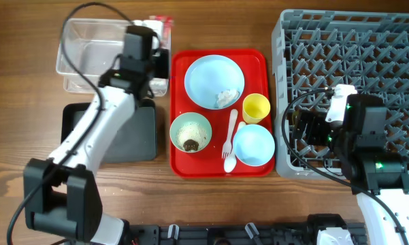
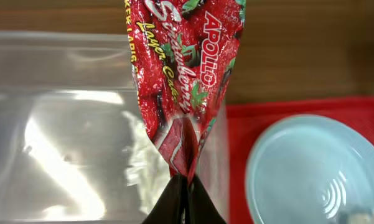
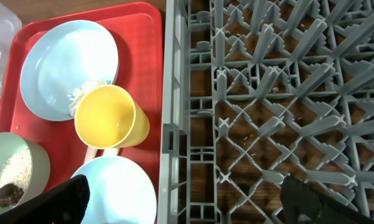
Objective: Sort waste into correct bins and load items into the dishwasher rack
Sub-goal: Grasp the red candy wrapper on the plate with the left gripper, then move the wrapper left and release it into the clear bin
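Note:
My left gripper [image 2: 185, 182] is shut on the red shiny wrapper [image 2: 183, 74] and holds it over the right edge of the clear tub [image 2: 56, 143], which has white tissue [image 2: 143, 162] inside. In the overhead view the wrapper [image 1: 162, 24] is at the tub's [image 1: 88, 54] far right corner. My right gripper [image 3: 187, 202] is open and empty over the left wall of the grey rack [image 3: 267, 93]. The red tray [image 1: 258, 58] holds the blue plate [image 1: 207, 75] with crumbs [image 1: 226, 97], yellow cup [image 1: 256, 107], green bowl [image 1: 190, 131], blue bowl [image 1: 254, 145], fork [image 1: 228, 136] and spoon [image 1: 230, 162].
The black tray [image 1: 133, 136] lies in front of the clear tub, partly under my left arm. The rack [image 1: 367, 41] fills the right side of the table, right beside the red tray.

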Controlling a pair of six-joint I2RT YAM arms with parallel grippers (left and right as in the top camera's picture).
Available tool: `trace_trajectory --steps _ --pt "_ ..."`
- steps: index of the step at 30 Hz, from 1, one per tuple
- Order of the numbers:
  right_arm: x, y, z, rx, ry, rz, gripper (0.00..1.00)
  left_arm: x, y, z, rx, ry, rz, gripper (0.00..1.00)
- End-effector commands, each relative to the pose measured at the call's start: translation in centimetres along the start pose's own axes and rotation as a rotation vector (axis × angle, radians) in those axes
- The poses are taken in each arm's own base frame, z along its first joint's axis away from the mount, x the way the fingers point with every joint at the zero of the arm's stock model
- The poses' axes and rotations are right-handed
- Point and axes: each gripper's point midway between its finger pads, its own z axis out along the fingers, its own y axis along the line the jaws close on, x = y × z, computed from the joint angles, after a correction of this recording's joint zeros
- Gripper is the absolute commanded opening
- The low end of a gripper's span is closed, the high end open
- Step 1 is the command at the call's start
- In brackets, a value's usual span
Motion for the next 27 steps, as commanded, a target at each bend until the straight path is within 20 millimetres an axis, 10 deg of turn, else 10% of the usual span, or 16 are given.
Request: trace_trajectory --steps 1,3,5,6,11,16,27 --pt "-0.8 0.1 -0.5 0.004 -0.021 -0.006 1.0 0.6 5.5 0.9 -0.111 0.012 -0.281 0.18" --pt "-0.8 0.1 -0.5 0.003 -0.021 -0.006 1.0 0.6 6.9 0.9 -0.13 0.01 -0.36 0.35" --pt "-0.8 0.1 -0.5 0.004 -0.021 -0.005 1.0 0.5 7.5 0.9 -0.139 0.002 -0.381 0.92" --pt "-0.8 0.1 -0.5 0.004 -0.021 -0.006 1.0 0.3 7.6 0.8 -0.139 -0.004 -0.383 1.0" --pt "-0.8 0.1 -0.5 0.004 -0.021 -0.006 1.0 -0.6 5.1 0.1 -0.038 -0.017 -0.369 1.0" --pt "-0.8 0.1 -0.5 0.004 -0.021 -0.006 1.0 -0.3 -3.1 -1.0 0.253 0.045 -0.303 1.0" --pt "-0.8 0.1 -0.5 0.004 -0.021 -0.005 1.0 6.7 -15.4 0.8 0.441 0.175 0.102 0.99"
